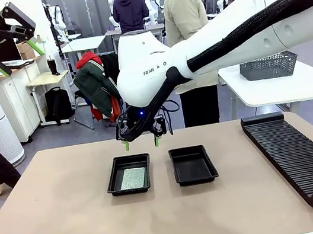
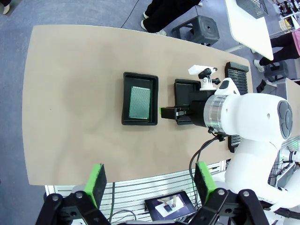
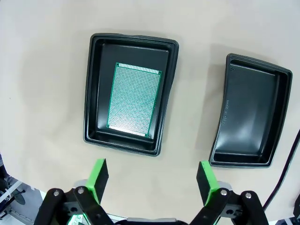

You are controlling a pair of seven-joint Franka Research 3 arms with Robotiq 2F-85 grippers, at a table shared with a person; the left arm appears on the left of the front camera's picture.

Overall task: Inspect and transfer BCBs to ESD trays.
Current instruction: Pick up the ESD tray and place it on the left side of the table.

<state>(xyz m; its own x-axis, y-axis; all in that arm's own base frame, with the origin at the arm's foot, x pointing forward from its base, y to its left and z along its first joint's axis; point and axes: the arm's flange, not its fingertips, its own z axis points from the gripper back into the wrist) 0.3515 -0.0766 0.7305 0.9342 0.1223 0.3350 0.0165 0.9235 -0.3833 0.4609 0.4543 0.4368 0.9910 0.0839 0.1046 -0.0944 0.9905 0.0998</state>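
Jaws of the left tool (image 2: 150, 183), black with green pads, stand wide and empty, high and far off to the side of the left tray (image 2: 125, 98). That tray is a shallow black plastic rectangle with a flared rim on the matte tan counter (image 1: 55, 230). A thin, flat green BCB (image 1: 133, 177), finely dotted, lies on its floor. Just right of it sits an empty matching tray (image 1: 193, 165), not touching. Above the right part of the left tray hangs the right tool (image 1: 141, 143), wide, holding nothing. Farther right lies a long ribbed black rack (image 1: 301, 156).
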